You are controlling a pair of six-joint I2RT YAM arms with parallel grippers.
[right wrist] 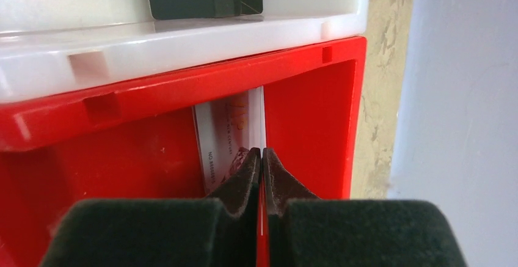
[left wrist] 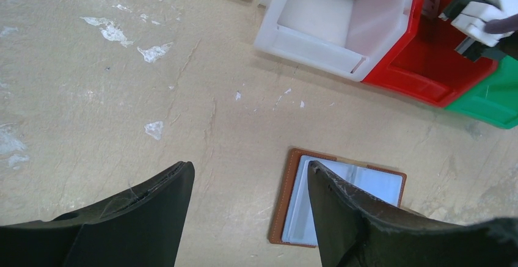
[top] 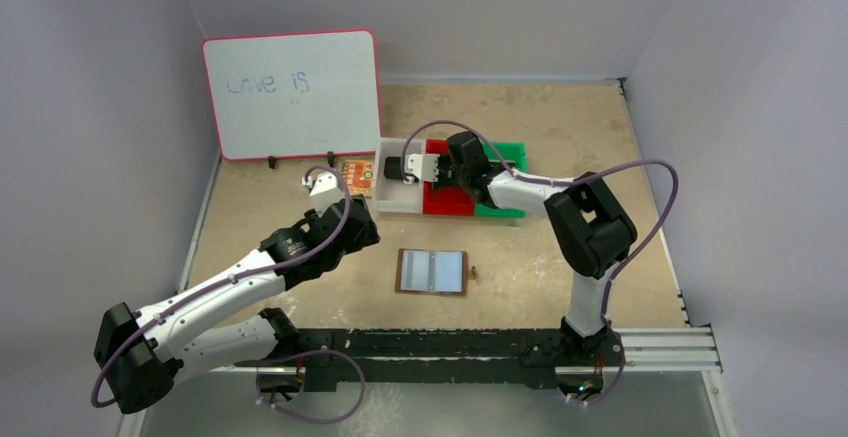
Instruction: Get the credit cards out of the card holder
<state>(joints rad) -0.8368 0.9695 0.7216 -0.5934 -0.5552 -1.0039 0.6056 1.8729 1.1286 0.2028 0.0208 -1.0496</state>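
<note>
The right gripper [right wrist: 262,154] is pinched shut on the edge of a credit card [right wrist: 227,137] whose long axis runs straight ahead into the red bin [right wrist: 122,93], while the card holder [top: 432,271] lies open on the table [top: 520,297] just ahead of the left gripper [left wrist: 247,169], whose fingers are spread on nothing.

Lab test booth: plain walls [top: 90,107], whiteboard [top: 290,92], mounting rail [top: 660,342].

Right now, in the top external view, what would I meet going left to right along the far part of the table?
whiteboard → orange patterned card → white bin → red bin → green bin
</note>
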